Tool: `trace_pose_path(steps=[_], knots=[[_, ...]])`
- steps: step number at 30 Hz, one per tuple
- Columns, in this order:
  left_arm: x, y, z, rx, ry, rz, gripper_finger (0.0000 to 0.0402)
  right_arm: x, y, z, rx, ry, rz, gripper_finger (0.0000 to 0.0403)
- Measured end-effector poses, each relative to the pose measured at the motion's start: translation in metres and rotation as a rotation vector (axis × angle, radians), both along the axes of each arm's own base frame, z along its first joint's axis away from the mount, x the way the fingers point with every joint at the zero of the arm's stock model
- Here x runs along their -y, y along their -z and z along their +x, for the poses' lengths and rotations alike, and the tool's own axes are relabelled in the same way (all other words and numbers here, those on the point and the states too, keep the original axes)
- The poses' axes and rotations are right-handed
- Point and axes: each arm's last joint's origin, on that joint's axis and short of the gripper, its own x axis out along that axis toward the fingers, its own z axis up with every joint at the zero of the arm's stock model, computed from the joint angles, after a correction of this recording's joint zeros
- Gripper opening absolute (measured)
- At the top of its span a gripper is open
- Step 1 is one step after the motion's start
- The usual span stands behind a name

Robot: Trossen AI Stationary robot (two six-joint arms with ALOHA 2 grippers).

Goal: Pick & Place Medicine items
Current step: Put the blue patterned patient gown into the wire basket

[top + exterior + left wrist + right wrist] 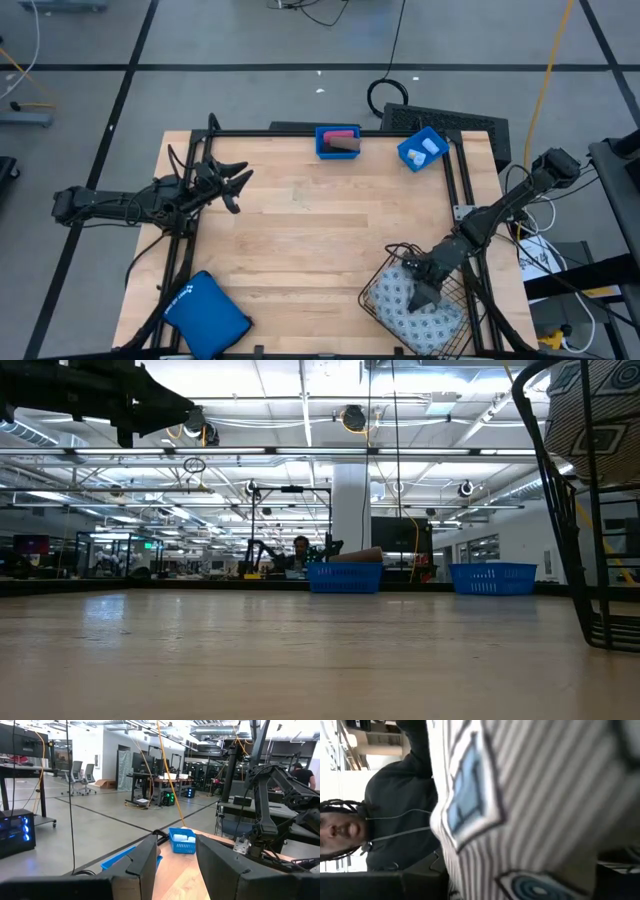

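The grey-blue patterned soft pack (395, 300) is inside a black wire basket (372, 272) at the table's near right corner. In the low view the pack (605, 405) shows high behind the basket's wires (558, 510). My right gripper (425, 292) reaches into the basket and is still part open at the pack, which fills the right wrist view (545, 795). Two blue bins stand at the far edge: one (338, 142) holds pink and brown containers, the other (422, 150) white vials. My left gripper (238, 185) hovers open over the table's left side, touching nothing. My right gripper is at the soft pack's upper side (412, 288), slanting down into the basket from the table's right. The pack lies between the two dark fingers (365, 885), close to the camera. The low view shows its lower edge well above the table; the right gripper's fingers are outside that view.
A large plain blue pouch (205, 315) lies at the near left corner. A black frame (300, 132) runs along the table's edges. The wooden middle of the table (310, 230) is bare. A person (385, 820) stands beyond the table's near side.
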Motion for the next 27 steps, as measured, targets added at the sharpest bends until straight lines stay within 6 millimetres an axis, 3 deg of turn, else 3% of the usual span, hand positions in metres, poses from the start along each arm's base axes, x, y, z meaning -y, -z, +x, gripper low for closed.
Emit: trace_pose_path(steps=[14, 27], knots=[[0.0, 0.0, 0.0, 0.0, 0.0, 0.0, 0.0145, 0.008, -0.003, 0.004, -0.035, 0.014, 0.052, 0.0248], [0.0, 0.001, 0.0, -0.008, 0.01, -0.005, 0.0145, 0.042, -0.018, -0.02, -0.045, 0.068, 0.008, 0.024]])
